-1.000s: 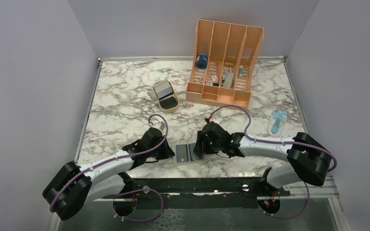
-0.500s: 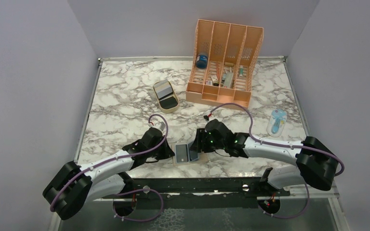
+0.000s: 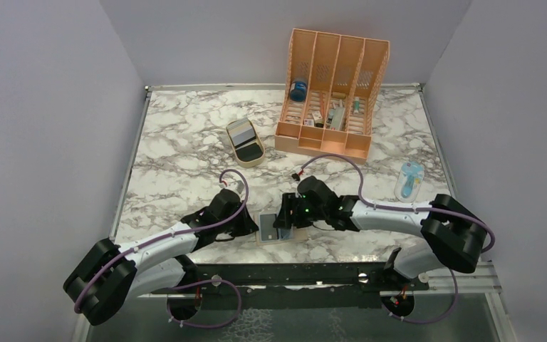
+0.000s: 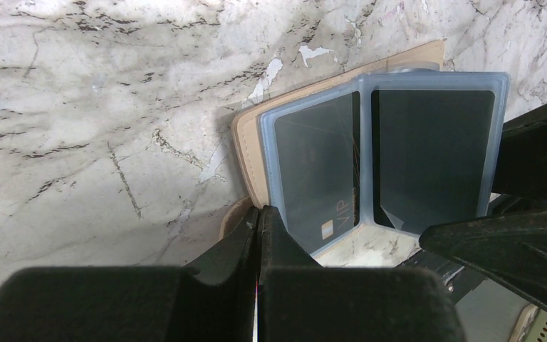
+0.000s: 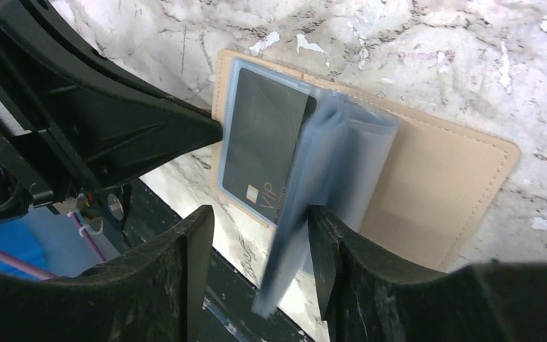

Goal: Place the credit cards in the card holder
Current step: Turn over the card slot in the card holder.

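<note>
The card holder (image 3: 266, 231) lies open near the table's front edge, tan (image 5: 441, 185) with light-blue pockets. A black credit card (image 4: 317, 171) marked VIP sits in its left pocket (image 5: 267, 146). My left gripper (image 4: 260, 214) is shut, its tips pressing on the holder's left edge (image 3: 249, 226). My right gripper (image 5: 260, 246) is open over the holder's right half (image 3: 283, 221). A blue pocket leaf (image 5: 292, 256) stands up between its fingers, against the right finger (image 5: 327, 246). Whether that leaf holds a card I cannot tell. A silver-grey credit card (image 3: 241, 132) lies in the tan oval tray (image 3: 229, 140).
A big orange slotted organizer (image 3: 331, 92) with small items and a blue jar (image 3: 298, 90) stands at the back. A blue and white object (image 3: 409, 179) lies at the right. The black rail (image 3: 292, 274) runs just beyond the table's front edge, close to the holder.
My right gripper has shifted left over the holder and lifted the blue pocket leaf upright, covering the right dark panel. The left arm has stayed put.
</note>
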`<state>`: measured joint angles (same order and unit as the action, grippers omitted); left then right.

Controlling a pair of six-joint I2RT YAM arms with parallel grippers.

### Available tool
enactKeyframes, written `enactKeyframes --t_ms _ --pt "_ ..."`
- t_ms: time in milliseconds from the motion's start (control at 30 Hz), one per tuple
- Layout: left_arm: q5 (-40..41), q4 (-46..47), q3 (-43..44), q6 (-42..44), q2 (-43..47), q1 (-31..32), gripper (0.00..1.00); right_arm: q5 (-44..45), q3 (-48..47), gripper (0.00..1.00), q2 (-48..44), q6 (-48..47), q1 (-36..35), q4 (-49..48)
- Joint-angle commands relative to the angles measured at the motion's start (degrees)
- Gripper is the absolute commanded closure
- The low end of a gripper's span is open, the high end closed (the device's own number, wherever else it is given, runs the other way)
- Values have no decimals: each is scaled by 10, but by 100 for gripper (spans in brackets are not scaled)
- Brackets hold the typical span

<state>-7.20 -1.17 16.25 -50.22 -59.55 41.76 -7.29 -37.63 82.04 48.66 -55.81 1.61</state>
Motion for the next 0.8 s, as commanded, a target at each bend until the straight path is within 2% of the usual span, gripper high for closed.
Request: enactKeyframes --t_ms 0,367,433,567,700,767 --pt "-13 13 -11 -3 0 4 100 -34 -24 47 23 -12 -2 -33" --pt "-13 15 -10 -3 -4 4 100 -71 -17 47 18 -15 -3 -78" --pt "-13 16 -9 -3 -4 4 100 -68 -14 51 17 -15 -3 -81" --pt "-14 16 -8 -4 -3 3 100 -42 -14 68 29 -15 -3 -59" --pt "-15 15 -9 -5 2 3 99 -4 -27 70 42 -24 -2 -11" --pt "-13 10 -5 -5 7 4 90 16 -32 68 39 -27 -3 13"
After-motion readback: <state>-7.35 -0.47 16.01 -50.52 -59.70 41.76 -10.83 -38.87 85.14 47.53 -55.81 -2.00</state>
